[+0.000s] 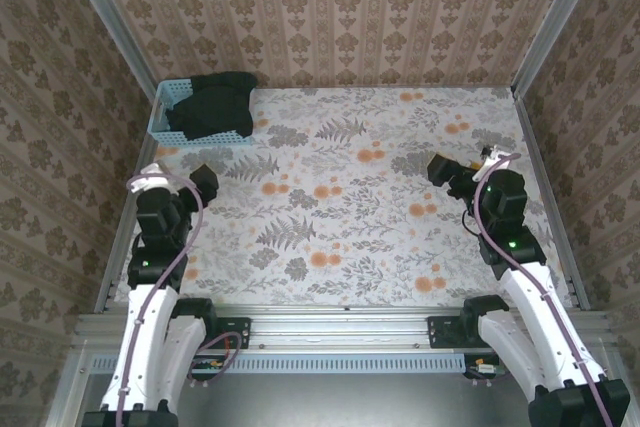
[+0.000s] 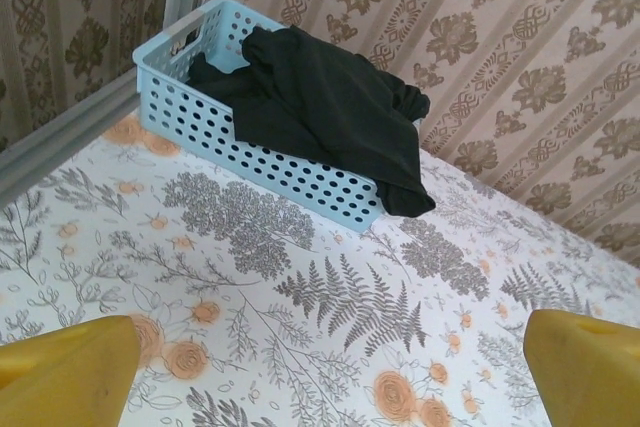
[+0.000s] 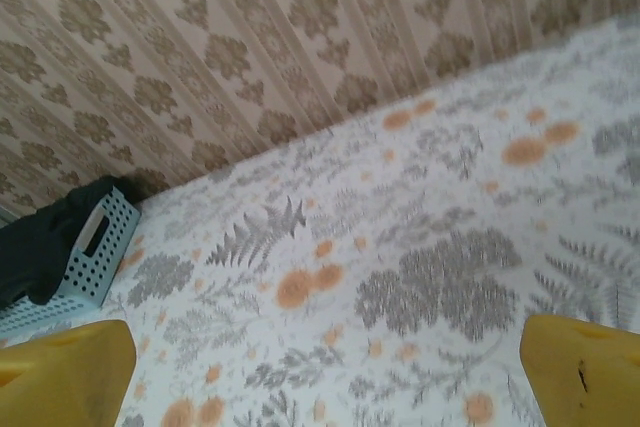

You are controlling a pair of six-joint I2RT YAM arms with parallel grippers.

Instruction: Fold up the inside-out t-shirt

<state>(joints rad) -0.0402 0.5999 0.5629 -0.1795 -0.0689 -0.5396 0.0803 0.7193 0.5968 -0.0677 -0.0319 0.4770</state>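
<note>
The flowered bench (image 1: 350,197) is lying bare across its middle. The inside-out t-shirt (image 1: 215,102) is sitting bunched in the light blue basket (image 1: 163,112) at the bench's eleven o'clock corner, spilling over the rim. The left claw (image 1: 203,182) is hovering at nine o'clock, jaws wide apart and empty, facing the basket. The right claw (image 1: 443,169) is hovering at three o'clock, likewise spread and empty. The work is seemingly only beginning: the next move is calling for the left claw to reach in, pinch the cloth and draw it out for spreading.
</note>
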